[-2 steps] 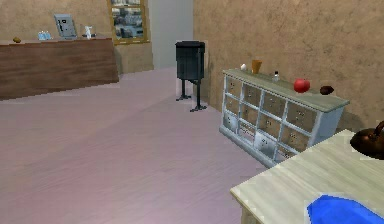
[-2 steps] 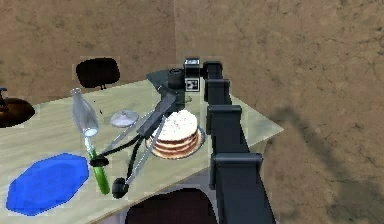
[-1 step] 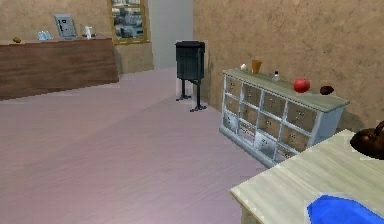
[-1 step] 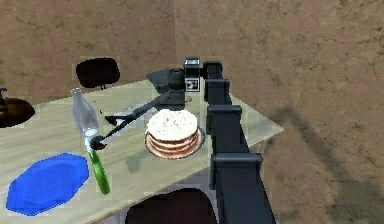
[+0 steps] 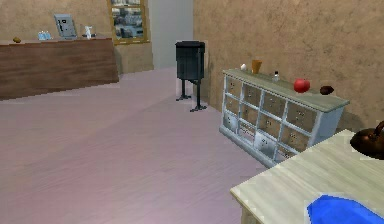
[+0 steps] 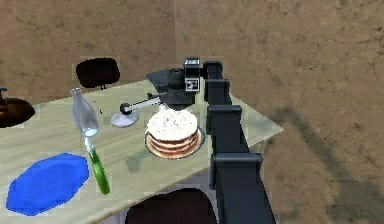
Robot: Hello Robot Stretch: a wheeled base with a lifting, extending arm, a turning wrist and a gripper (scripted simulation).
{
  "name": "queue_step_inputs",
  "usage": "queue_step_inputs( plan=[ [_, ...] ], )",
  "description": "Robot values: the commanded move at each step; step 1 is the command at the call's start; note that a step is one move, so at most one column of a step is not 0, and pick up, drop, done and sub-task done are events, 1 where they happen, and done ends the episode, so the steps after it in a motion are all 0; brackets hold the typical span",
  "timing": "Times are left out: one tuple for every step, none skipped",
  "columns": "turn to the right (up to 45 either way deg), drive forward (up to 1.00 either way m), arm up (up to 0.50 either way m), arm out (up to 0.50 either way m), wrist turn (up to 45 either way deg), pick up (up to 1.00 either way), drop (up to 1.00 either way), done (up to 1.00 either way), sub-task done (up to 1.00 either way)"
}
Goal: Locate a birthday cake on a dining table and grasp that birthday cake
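A layered birthday cake [image 6: 172,132] with white frosting sits on a plate on the pale wooden dining table [image 6: 255,125]. The dark arm [image 6: 228,150] rises along the cake's right side. At its far end, just beyond the cake, is the gripper [image 6: 156,92], with the tabletop and a small grey glass-like thing [image 6: 125,117] near it. I cannot tell whether the gripper holds anything, or whether it touches the cake. The same table's corner [image 5: 300,180] appears at the forward view's lower right.
On the table stand a clear bottle [image 6: 83,112], a green-handled utensil [image 6: 100,170], a blue plate [image 6: 45,182] and a dark object [image 6: 12,108]. Dark chairs [image 6: 97,72] flank it. Ahead are a white sideboard [image 5: 280,115], a black stand [image 5: 190,65] and open floor.
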Motion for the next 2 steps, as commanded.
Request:
queue_step_inputs(
  plan=[
    [0.0,0.00,0.00,0.00,30.0,0.00,0.00,0.00,0.00],
    [0.0,0.00,-0.30,0.00,0.0,0.00,0.00,0.00,0.00]
  ],
)
